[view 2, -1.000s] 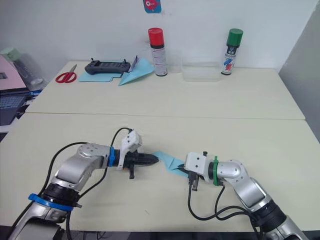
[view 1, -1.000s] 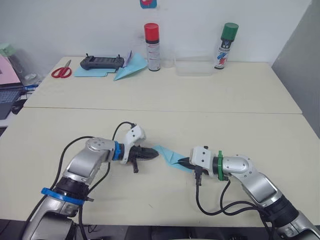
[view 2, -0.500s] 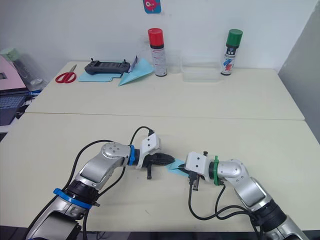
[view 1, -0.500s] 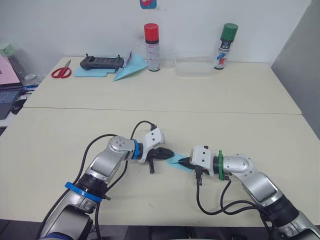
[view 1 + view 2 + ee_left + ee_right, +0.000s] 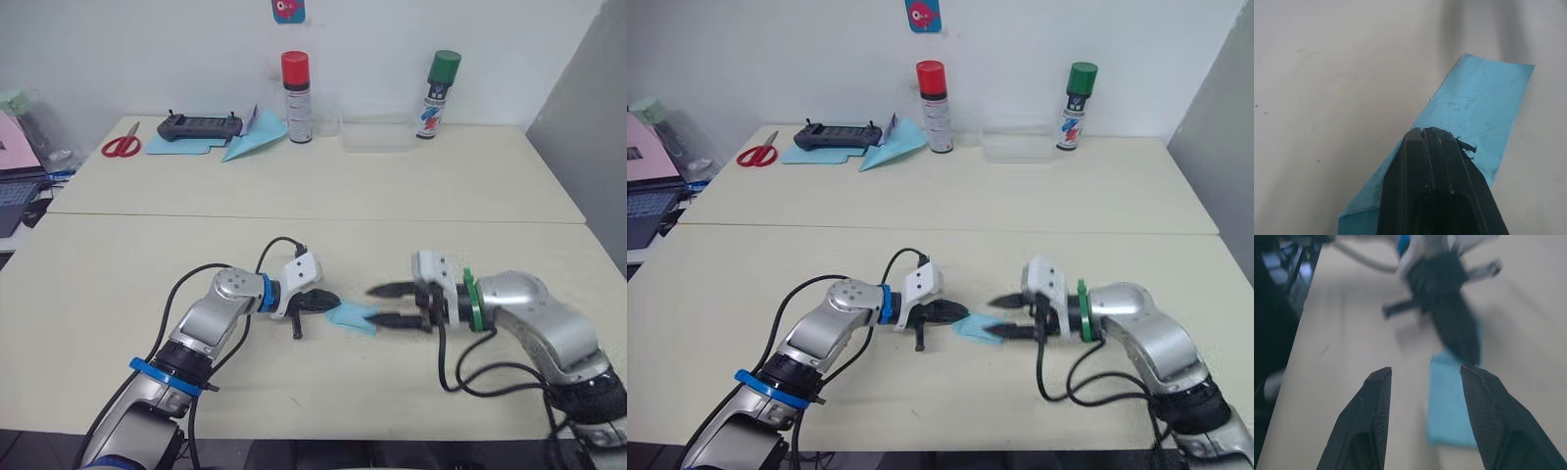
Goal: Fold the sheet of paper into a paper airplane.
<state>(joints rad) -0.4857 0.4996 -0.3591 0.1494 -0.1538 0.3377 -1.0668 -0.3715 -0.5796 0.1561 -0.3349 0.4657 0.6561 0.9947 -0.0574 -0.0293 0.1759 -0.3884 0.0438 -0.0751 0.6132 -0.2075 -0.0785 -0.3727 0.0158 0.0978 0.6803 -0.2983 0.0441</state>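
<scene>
Where the sheet of paper (image 5: 353, 317) lies folded small on the table (image 5: 323, 186), its long axis runs between both claws: the left gripper (image 5: 327, 301), clenched, presses its near end; the right gripper (image 5: 382, 305), released, hovers beside the other.

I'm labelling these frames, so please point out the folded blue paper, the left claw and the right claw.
folded blue paper (image 5: 355, 317): left eye view, on its bare middle.
left claw (image 5: 331, 300): left eye view, at its closed tips pressing on the paper.
right claw (image 5: 375, 305): left eye view, midway between its spread fingertips.
</scene>
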